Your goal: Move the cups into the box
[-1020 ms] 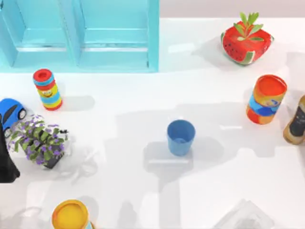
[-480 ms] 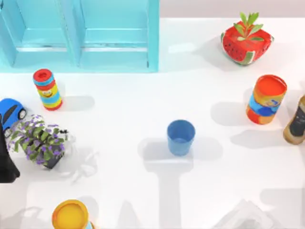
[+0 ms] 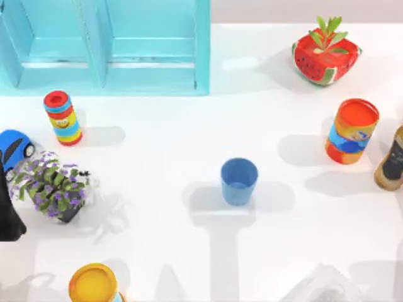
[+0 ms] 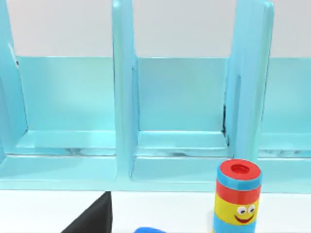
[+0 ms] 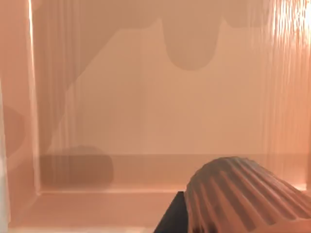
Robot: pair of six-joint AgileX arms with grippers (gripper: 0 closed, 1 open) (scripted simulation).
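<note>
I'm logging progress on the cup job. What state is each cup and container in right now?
blue cup: upright, mouth up, empty, standing on the table, not yet boxed.
ribbed brown cup: between the walls of the orange box; tilt unclear.
orange-and-blue can: upright.
rainbow cylinder: upright, red top on.
teal shelf: visible compartments empty.

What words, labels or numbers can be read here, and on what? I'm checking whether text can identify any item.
None can be read.
Orange-and-blue can: printed pattern, no readable letters.
Striped cylinder: a smiley face, no words.
Dark bottle at the table's right edge: label too blurred to read.
</note>
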